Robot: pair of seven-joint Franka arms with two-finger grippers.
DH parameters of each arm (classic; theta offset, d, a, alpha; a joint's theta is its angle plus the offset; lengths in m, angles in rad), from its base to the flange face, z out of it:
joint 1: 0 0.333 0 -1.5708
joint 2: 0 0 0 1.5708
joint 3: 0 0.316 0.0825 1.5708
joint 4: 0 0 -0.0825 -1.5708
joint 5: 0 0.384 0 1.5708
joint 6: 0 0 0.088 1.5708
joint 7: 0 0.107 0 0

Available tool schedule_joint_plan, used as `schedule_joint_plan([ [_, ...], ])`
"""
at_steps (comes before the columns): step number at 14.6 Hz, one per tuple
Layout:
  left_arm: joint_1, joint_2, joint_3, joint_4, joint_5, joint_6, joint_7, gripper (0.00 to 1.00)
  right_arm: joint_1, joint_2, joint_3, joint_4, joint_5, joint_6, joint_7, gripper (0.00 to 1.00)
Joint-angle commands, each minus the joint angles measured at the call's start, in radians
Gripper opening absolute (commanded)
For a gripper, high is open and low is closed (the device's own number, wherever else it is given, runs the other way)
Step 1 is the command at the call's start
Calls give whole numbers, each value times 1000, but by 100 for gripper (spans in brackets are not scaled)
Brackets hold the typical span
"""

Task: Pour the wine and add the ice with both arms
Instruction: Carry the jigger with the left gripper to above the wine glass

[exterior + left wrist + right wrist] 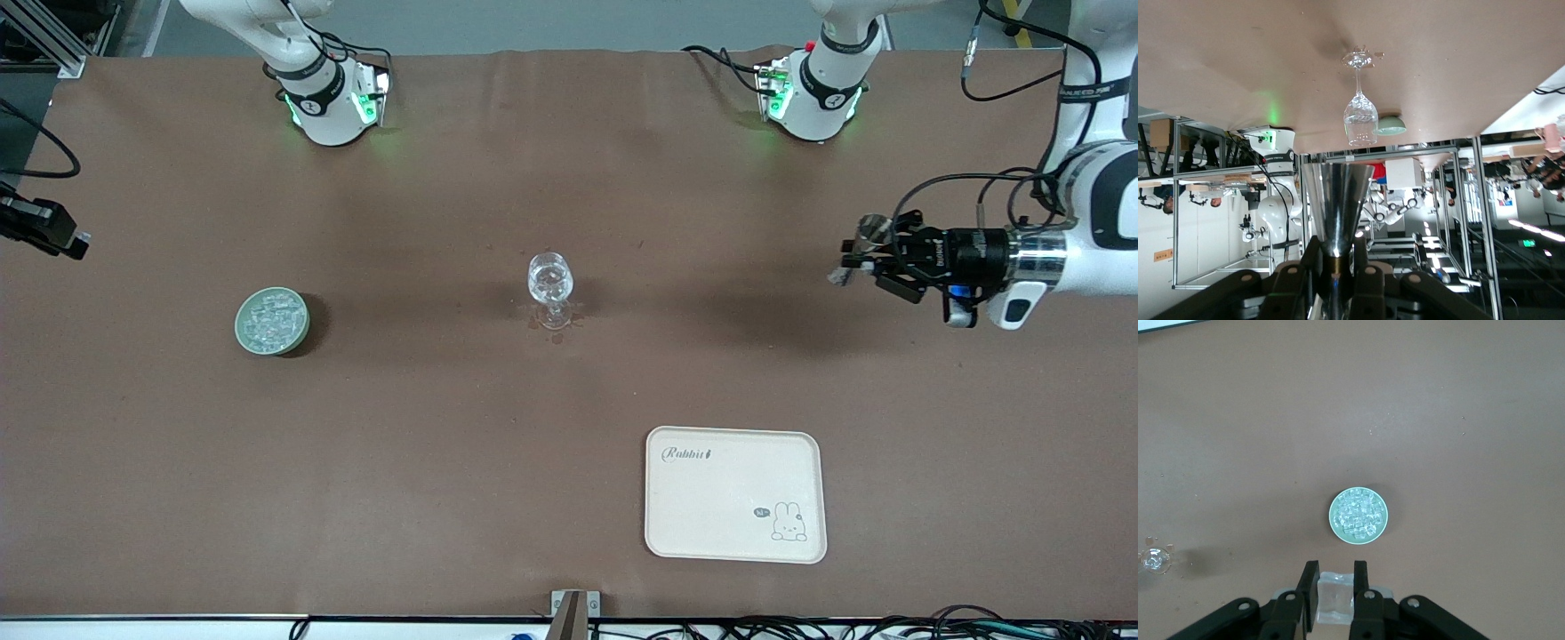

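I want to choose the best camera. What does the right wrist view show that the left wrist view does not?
Only the right wrist view shows the right gripper shut on a clear ice cube, with the ice seen from above in its green bowl.

Only the left wrist view shows the left gripper shut on a metal cup, and an arm's green-lit base.

Both show the stemmed glass and the brown table.

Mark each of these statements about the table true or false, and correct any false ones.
1. The left gripper holds a metal cup. True.
2. The right gripper is empty. False: it grips an ice cube, above the ice.
3. The glass stands on the tray. False: it stands on the table, the tray nearer the front camera.
4. The ice fills a green bowl. True.
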Motion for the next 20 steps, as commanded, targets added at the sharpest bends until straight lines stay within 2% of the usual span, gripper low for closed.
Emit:
schedule_joint_plan([
  [1,9,-45,-129,-36,10,136,-102,0,-31,-7,34,-7,23,0,0,0],
  [6,10,-28,-340,-42,-1,404,-243,0,-23,-7,29,-7,23,-1,0,0],
  [11,12,29,-545,-33,-7,665,-367,0,-17,-7,29,-6,23,-1,0,0],
  [17,-20,124,-705,-17,10,889,-395,0,-17,-7,29,-6,21,-1,0,0],
  [20,-49,167,-719,16,64,947,-395,0,-17,-7,29,-6,21,-1,0,0],
])
